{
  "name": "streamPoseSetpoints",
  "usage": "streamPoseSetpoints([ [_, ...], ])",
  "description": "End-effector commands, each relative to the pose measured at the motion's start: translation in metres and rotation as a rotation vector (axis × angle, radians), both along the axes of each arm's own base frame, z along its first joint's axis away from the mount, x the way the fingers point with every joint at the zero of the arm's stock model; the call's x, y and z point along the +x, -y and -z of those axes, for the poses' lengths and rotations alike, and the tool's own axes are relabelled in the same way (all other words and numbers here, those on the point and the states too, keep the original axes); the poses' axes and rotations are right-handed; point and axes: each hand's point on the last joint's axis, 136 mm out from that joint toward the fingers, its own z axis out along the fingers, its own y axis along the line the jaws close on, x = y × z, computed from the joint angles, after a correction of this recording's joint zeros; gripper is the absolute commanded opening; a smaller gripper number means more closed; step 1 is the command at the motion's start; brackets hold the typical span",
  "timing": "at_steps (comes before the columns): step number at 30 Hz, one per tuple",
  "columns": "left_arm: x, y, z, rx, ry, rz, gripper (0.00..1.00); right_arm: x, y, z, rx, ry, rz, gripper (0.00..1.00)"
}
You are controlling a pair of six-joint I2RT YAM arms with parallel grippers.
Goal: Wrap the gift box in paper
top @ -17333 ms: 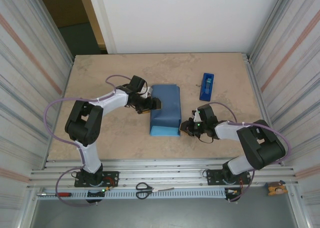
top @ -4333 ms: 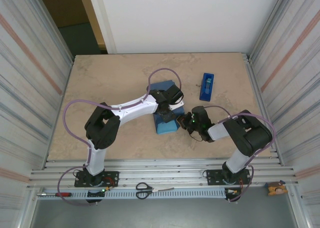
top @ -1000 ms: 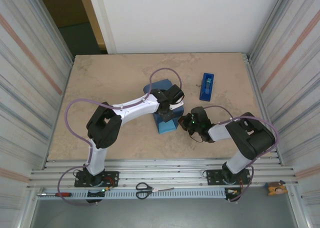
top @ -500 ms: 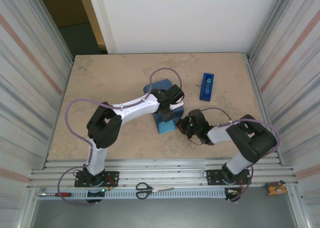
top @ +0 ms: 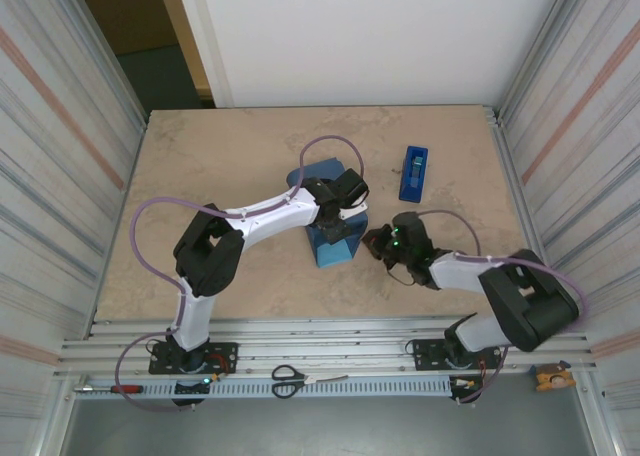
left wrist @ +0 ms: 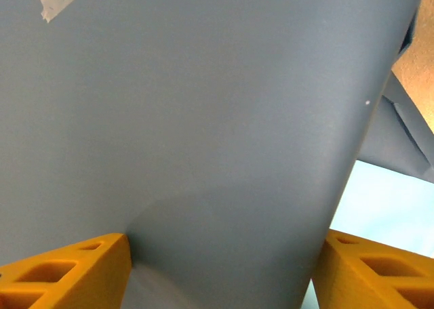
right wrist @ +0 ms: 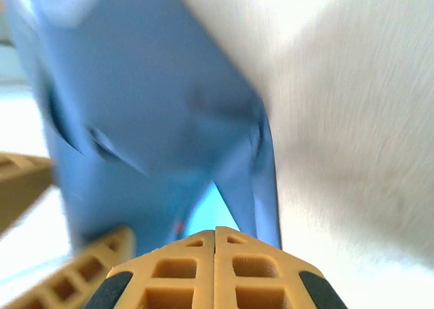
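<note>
Currently, my left fingers point(left wrist: 64, 272) spread wide, clamping large slate-blue paper sheet point(left wrist: 203, 119) between them, my right fingers point(right wrist: 176, 278) pressed shut, just beside its folded end.

The folded paper point(top: 335, 248) at mid-table is hemmed in by the left arm point(top: 270, 211) reaching in from the left and the closed right fingers point(top: 373, 244) just beside it, with the tape dispenser point(top: 414, 172) beyond, leaving the table point(top: 200, 166) bare along its far and left parts.
</note>
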Motion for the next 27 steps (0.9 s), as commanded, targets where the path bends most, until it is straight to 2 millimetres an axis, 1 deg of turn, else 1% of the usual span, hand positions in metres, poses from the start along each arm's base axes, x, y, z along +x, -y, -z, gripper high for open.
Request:
streamPoseSetpoints([
  [1, -0.059, -0.015, 0.072, 0.095, -0.307, 0.028, 0.70, 0.002, 0.019, 0.002, -0.041, -0.017, -0.015, 0.00],
  [3, -0.058, -0.015, 0.073, 0.093, -0.309, 0.028, 0.70, 0.006, 0.019, 0.002, -0.023, -0.013, -0.018, 0.00],
  [7, -0.059, -0.016, 0.074, 0.098, -0.310, 0.029, 0.70, 0.016, 0.006, 0.002, 0.019, 0.001, -0.046, 0.00],
  [11, -0.059, -0.017, 0.074, 0.102, -0.310, 0.028, 0.70, 0.022, -0.006, 0.007, 0.033, 0.000, -0.065, 0.00],
  [18, -0.059, -0.017, 0.074, 0.105, -0.313, 0.030, 0.70, 0.040, -0.018, 0.007, 0.057, 0.018, -0.063, 0.00],
  [22, -0.061, -0.017, 0.076, 0.105, -0.318, 0.031, 0.70, 0.047, -0.020, 0.017, 0.034, 0.003, -0.050, 0.00],
  [27, -0.061, -0.018, 0.076, 0.107, -0.318, 0.031, 0.69, 0.046, -0.023, 0.030, 0.017, -0.015, -0.041, 0.00],
])
